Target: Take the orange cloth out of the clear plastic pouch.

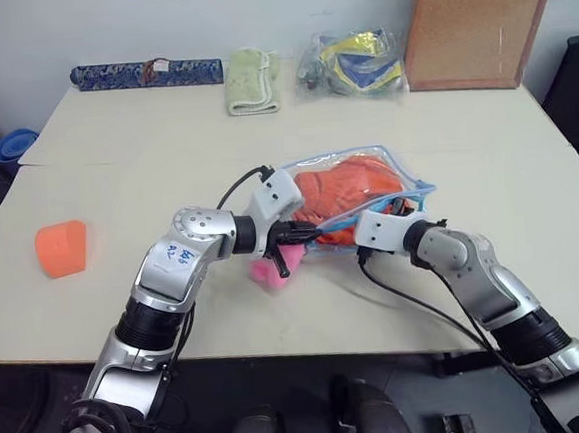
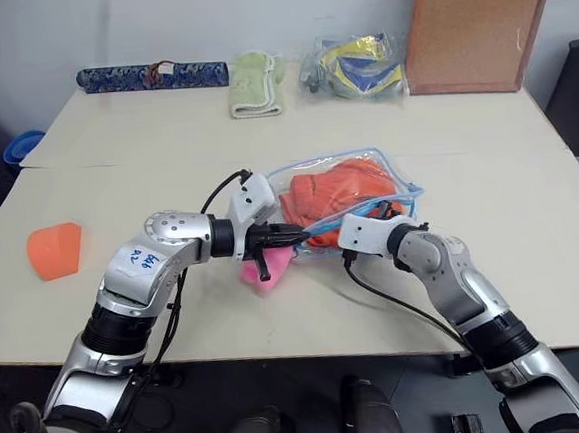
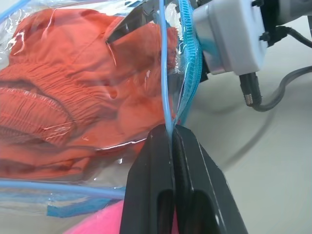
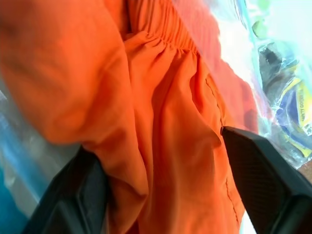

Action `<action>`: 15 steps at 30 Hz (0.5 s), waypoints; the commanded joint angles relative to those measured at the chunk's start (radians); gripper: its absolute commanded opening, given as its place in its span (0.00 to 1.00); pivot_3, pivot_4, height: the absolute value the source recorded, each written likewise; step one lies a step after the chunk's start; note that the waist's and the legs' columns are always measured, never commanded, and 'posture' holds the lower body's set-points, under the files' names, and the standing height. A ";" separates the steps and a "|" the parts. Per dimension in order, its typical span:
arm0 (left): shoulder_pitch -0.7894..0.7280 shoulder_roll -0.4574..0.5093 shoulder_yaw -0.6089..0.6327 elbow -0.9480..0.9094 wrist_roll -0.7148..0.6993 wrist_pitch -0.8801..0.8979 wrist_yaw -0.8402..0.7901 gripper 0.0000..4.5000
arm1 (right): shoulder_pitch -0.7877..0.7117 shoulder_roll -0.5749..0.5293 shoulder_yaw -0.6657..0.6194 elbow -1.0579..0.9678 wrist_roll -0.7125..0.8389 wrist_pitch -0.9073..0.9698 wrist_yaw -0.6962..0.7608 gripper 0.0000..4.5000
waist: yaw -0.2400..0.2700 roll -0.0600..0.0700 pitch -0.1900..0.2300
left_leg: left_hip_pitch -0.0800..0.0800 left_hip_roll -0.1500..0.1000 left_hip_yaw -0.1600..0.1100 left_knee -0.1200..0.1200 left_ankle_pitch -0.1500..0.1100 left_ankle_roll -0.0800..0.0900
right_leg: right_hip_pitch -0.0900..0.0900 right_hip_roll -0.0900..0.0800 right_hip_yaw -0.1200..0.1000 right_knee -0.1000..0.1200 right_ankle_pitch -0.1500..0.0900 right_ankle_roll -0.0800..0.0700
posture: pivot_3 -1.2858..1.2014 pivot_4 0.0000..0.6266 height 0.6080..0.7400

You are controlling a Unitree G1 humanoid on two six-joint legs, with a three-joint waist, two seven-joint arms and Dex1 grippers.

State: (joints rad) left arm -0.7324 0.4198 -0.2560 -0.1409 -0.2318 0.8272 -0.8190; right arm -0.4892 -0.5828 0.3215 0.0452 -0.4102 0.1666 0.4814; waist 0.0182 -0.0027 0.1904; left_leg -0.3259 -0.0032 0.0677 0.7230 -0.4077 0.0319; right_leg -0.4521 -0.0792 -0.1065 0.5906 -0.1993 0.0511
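The pouch [image 1: 362, 186] lies flat mid-table, its long axis running left-near to right-far, mouth at the near edge facing the robot. The cloth [image 1: 353, 191] is bunched inside it and not yet out.

The left gripper [image 3: 171, 141] is pinched shut on the pouch's blue edging at the mouth and holds that lip. The right gripper [image 4: 161, 161] is pushed in at the mouth from the near right, fingers [image 4: 265, 161] apart with a fold of cloth between them; they straddle it but are not clamped yet. The cloth lies straight ahead of the right gripper, away and slightly left, so the right arm is the one to pull. The likely pull is back toward the near right while the left one anchors the pouch.

The pink charm [image 1: 269, 271] sits just under the left gripper.

The table [image 1: 164, 156] is a pale, smooth top. An orange block [image 1: 62, 247] is well to the left. A rolled case [image 1: 146, 73], a green towel [image 1: 251, 80], a bag [image 1: 353, 63] and a corkboard [image 1: 480, 21] are along the far edge, well apart from the pouch.
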 commanded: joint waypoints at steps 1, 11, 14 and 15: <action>-0.014 -0.007 -0.001 -0.017 -0.007 -0.022 0.003 0.00 | 0.021 0.020 0.019 0.100 -0.025 0.016 -0.005 0.50 | -0.001 0.000 0.000 | 0.004 0.000 0.000 -0.002 0.000 0.000 | 0.004 0.000 0.000 -0.001 0.000 0.000 | 0.52 0.24 1.00; -0.047 -0.037 0.009 0.078 0.022 -0.024 0.067 0.00 | 0.073 -0.053 0.041 0.006 -0.105 -0.113 0.007 0.00 | 0.004 0.000 0.000 | 0.008 0.000 -0.002 -0.004 0.000 0.000 | 0.008 -0.001 0.000 -0.002 -0.001 -0.001 | 0.52 0.24 1.00; -0.083 -0.056 0.013 0.175 0.059 -0.055 0.118 0.00 | 0.131 -0.105 0.027 -0.114 -0.116 -0.182 0.022 0.00 | 0.005 0.000 0.000 | 0.007 0.000 -0.003 -0.004 0.000 -0.001 | 0.008 -0.001 -0.001 -0.003 -0.001 0.000 | 0.52 0.24 1.00; -0.093 -0.060 0.015 0.201 0.070 -0.066 0.131 0.00 | 0.145 -0.117 0.021 -0.145 -0.115 -0.203 0.026 0.00 | 0.004 0.000 0.000 | 0.007 0.000 -0.003 -0.004 0.000 -0.001 | 0.008 0.000 -0.001 -0.003 -0.001 0.000 | 0.52 0.24 1.00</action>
State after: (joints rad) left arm -0.7991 0.3642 -0.2541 0.0415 -0.1876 0.7930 -0.7206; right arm -0.3628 -0.6850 0.3399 -0.0438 -0.5214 0.0051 0.4828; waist 0.0221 -0.0026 0.1905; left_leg -0.3190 -0.0031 0.0652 0.7185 -0.4081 0.0311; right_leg -0.4446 -0.0792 -0.1070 0.5872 -0.2003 0.0511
